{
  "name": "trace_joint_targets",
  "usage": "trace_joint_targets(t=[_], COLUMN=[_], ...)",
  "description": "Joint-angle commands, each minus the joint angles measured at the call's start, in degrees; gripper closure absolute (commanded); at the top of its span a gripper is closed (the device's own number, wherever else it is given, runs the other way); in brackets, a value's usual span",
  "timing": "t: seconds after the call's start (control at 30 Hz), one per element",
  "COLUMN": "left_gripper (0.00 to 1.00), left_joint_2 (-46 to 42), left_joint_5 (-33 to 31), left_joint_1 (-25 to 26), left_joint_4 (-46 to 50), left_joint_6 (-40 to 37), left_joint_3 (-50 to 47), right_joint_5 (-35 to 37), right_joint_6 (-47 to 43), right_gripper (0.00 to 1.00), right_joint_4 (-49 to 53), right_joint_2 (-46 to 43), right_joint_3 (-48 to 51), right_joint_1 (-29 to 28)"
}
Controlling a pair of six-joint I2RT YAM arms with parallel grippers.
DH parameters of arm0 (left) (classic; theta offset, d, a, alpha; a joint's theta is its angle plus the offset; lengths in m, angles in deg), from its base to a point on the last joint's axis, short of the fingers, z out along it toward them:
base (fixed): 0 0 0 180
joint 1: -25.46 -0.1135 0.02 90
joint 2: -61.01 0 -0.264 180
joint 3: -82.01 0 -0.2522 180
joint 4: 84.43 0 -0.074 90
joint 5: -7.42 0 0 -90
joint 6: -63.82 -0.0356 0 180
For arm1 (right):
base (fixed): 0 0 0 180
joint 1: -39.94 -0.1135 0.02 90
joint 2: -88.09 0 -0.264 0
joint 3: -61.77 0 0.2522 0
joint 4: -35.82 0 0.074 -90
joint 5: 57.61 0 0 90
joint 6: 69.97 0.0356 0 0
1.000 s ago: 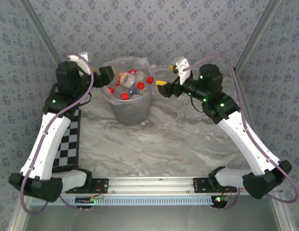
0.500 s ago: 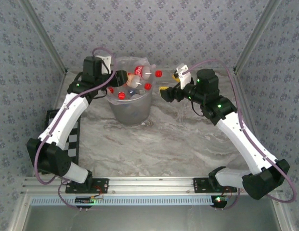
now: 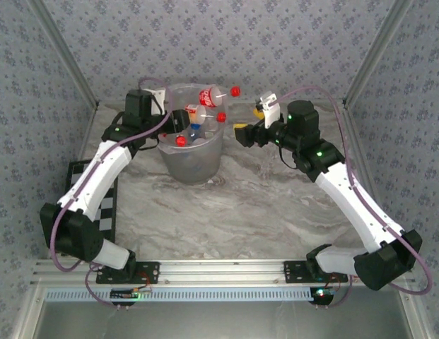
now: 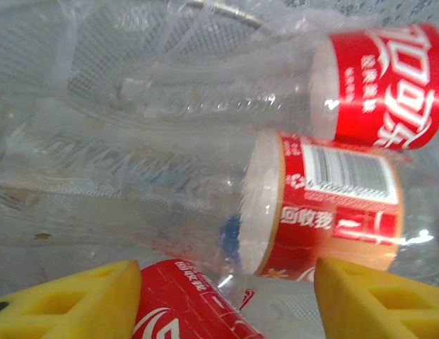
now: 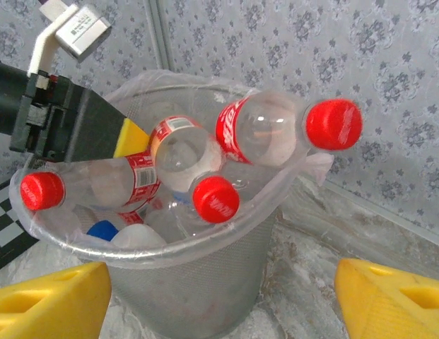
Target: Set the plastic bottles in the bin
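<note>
The bin [image 3: 194,161] stands at the back middle of the table, lined with a clear bag and piled with several plastic bottles. One red-labelled bottle [image 3: 213,95] lies across the far rim with its red cap [image 3: 235,91] poking out. My left gripper [image 3: 178,120] reaches in over the left rim. Its yellow fingers [image 4: 63,300] stand apart over a red-labelled bottle [image 4: 170,300] that touches only the left one. My right gripper [image 3: 249,118] hangs open just right of the bin [image 5: 205,282], holding nothing.
A checkerboard mat [image 3: 99,205] lies at the left under the left arm. Patterned walls and metal posts close in the back and sides. Bare marble tabletop [image 3: 233,212] spreads in front of the bin.
My left arm has swung from the bin's left rim in over the bottles. The red-labelled bottle has shifted up onto the far rim. The right gripper has barely moved.
</note>
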Motion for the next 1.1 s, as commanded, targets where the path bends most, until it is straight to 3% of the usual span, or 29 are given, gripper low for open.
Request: trace_joint_targets(t=[0.0,0.23,0.4,0.57,0.97,1.07], left_gripper=[0.3,0.21,0.2,0.18,0.18,0.23], left_joint_2=[-4.2,-7.5,-6.8,-4.5,-0.8,-0.4], left_joint_5=[1.5,-0.9,0.4,2.7,6.1,6.4], left_joint_1=[-0.7,-3.1,-8.1,-9.0,-8.9,-8.7], left_joint_4=[1.9,6.0,5.0,1.7,-3.7,-4.0], left_joint_6=[-1.1,-3.5,-2.9,-2.0,0.3,0.7], left_joint_3=[5.2,8.7,5.1,1.6,-2.5,-2.5], right_joint_5=[2.6,2.8,1.5,0.8,-0.8,-1.9], right_joint_6=[1.7,10.1,14.0,16.1,17.2,17.6], right_gripper=[0.16,0.36,0.53,0.67,0.68,0.68], right_joint_4=[-4.9,-10.9,-10.7,-10.8,-11.1,-10.6], right_joint_2=[1.1,13.7,21.9,25.0,26.2,25.9], right_joint_3=[-3.5,-12.9,-19.5,-19.4,-17.9,-17.9], right_joint_1=[1.2,4.6,3.8,2.7,0.4,0.2])
